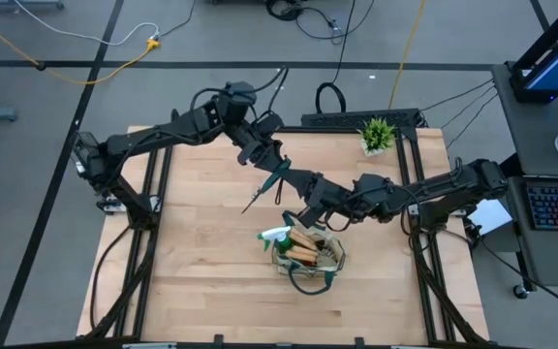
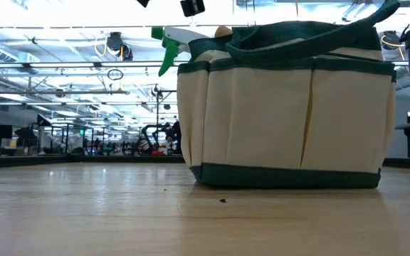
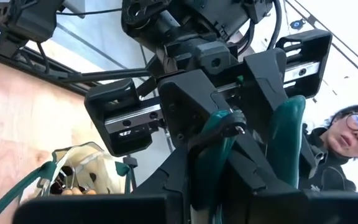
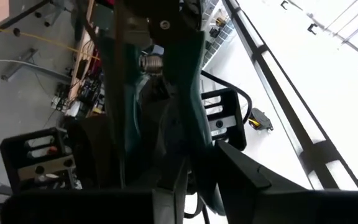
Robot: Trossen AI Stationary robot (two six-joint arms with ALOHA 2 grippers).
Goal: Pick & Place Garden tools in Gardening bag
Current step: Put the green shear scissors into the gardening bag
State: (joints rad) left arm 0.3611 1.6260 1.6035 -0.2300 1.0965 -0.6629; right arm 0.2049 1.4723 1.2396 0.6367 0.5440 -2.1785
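Gripping pruning shears (image 1: 277, 178) mid-air btwn both end effectors, well above bag (image 1: 308, 254) rim.

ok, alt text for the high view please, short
Overhead shot of a wooden table: both robot arms meet mid-table, the left hand and right hand holding dark green pruning shears between them. Just below sits a beige bag with tools and a green spray bottle; a small potted plant stands at the far edge.

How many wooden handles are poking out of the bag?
3, lying side by side in the gardening bag, beside the green spray bottle: wooden handles. More may be hidden deeper inside.
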